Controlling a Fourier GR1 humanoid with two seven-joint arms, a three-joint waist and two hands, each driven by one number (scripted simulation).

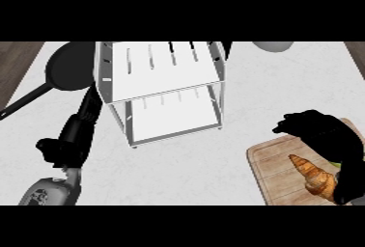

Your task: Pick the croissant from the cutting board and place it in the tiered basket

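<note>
At the near right, on the cutting board (274,164), we judge the croissant (314,177) light and flaky, best cradled mid-body; our right hand (321,132) hovers beside it with fingers we cannot make out.

Right hand (321,130) sits at the view's right, fingers curled downward — left hand (61,149) rests low-left, its fingers hard to read.
</note>
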